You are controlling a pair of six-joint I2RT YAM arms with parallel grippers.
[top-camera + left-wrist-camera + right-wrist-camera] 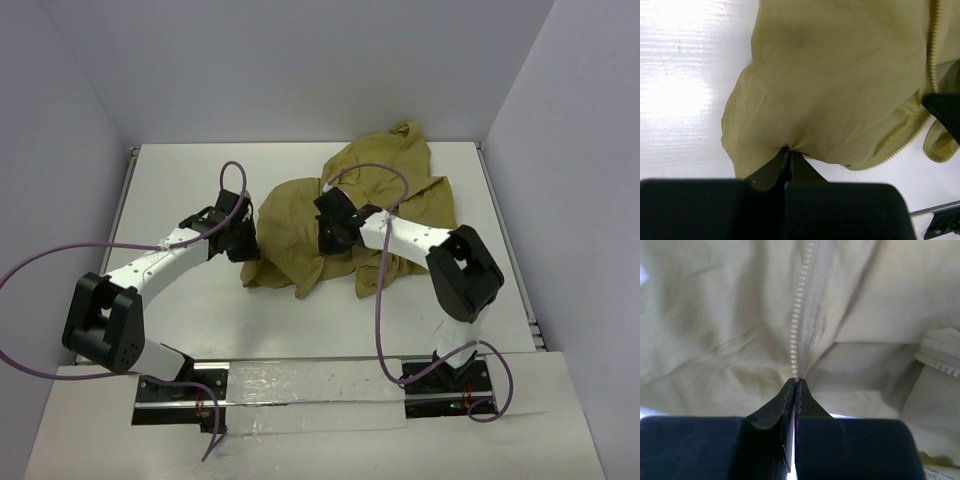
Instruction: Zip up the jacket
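Left hand: clenched, its two fingers pressed flat together on a pinch of the jacket; the cloth puckers into fine creases right at the tips.
Left hand, place: at the jacket's left border in the top view, low over the table.
Right hand: clenched as well, fingers meeting with no gap, grasping the jacket where a row of pale zipper teeth runs down and ends at the tips.
Right hand, place: on top of the heap near its middle, reaching in from the right.
Jacket: olive-tan, thin and soft, bunched in a rumpled heap on the far middle of the table, stretching toward the back right corner.
Jacket, front: not zipped; a single line of teeth shows beside loose folds, and the left wrist view shows another toothed edge curving along the lower right of a smooth, rounded panel.
Slider: cannot tell where it is.
Table: white, bare to the left of and in front of the heap.
Cables: purple, looping from each arm down to the bases.
Walls: plain pale panels on three sides.
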